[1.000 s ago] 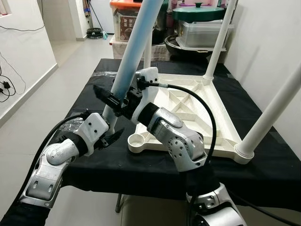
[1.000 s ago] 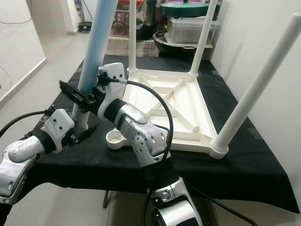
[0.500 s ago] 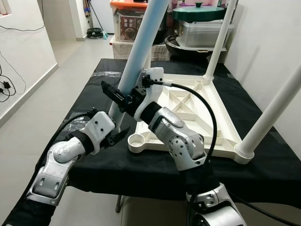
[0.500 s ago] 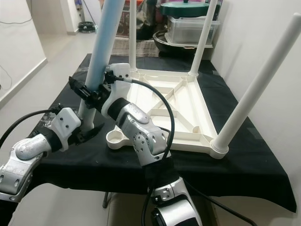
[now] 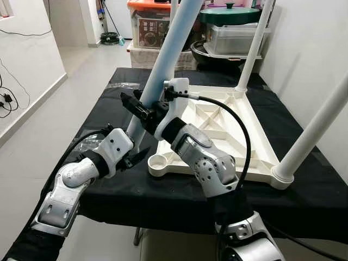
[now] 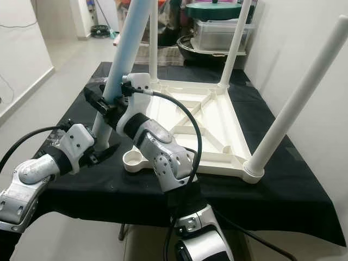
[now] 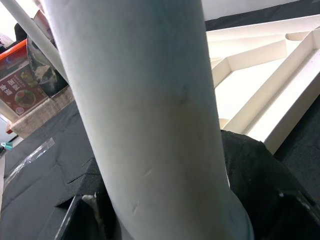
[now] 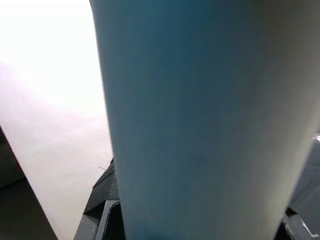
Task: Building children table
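A white tabletop (image 5: 217, 128) lies upside down on the black-clothed table (image 5: 109, 87). Three white legs stand in its corners, such as the near right one (image 5: 318, 128). The near left corner socket (image 5: 158, 161) is an open ring. A pale blue leg (image 5: 166, 60) leans up and to the right, just left of that socket. My right gripper (image 5: 142, 110) is shut on its middle. My left gripper (image 5: 133, 155) is shut on its lower end, a little left of the socket. The leg's shaft (image 7: 150, 115) looms close in the left wrist view and likewise (image 8: 200, 120) in the right wrist view.
Storage boxes and a pot with a green lid (image 5: 228, 13) stand behind the table. A white wall (image 5: 321, 49) runs close on the right. Open floor (image 5: 49, 109) lies to the left. A clear plastic bag (image 5: 87, 142) lies on the cloth by my left arm.
Both grippers have shifted the blue leg very slightly to the right, a touch closer to the open corner socket. The tabletop and its three legs have stayed put.
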